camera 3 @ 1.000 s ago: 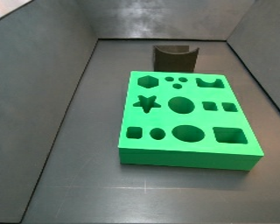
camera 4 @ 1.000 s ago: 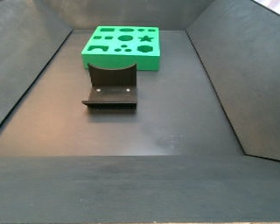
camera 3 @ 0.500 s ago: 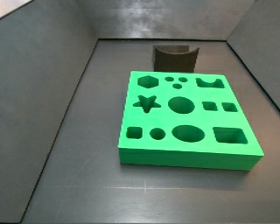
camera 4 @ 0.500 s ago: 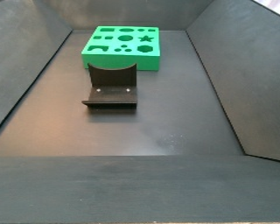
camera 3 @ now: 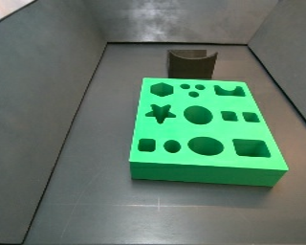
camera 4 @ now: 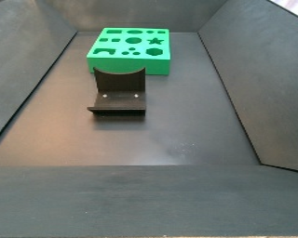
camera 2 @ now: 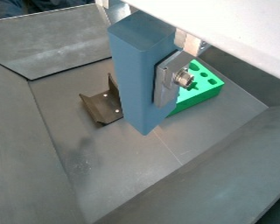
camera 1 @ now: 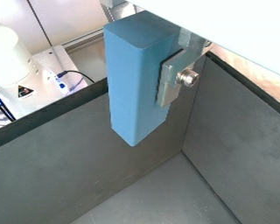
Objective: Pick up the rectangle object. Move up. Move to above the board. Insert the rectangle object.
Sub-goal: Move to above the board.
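In both wrist views my gripper (camera 1: 143, 74) (camera 2: 140, 74) is shut on the rectangle object (camera 1: 129, 105) (camera 2: 133, 96), a light-blue block that hangs upright with its lower end free. One silver finger (camera 1: 170, 80) (camera 2: 168, 84) presses on the block's side; the opposite finger is hidden behind it. The block hangs well above the dark floor, off to one side of the fixture and the board (camera 2: 201, 89). Both side views show the green board (camera 3: 182, 131) (camera 4: 158, 65) lying flat with its shaped cutouts. Neither side view shows the gripper or the block.
The dark fixture (camera 3: 191, 63) (camera 4: 118, 96) (camera 2: 101, 101) stands on the floor next to one edge of the board. Sloping grey walls (camera 3: 66, 96) (camera 4: 233, 74) ring the floor. Beyond one wall sits a white device with cables (camera 1: 17, 54).
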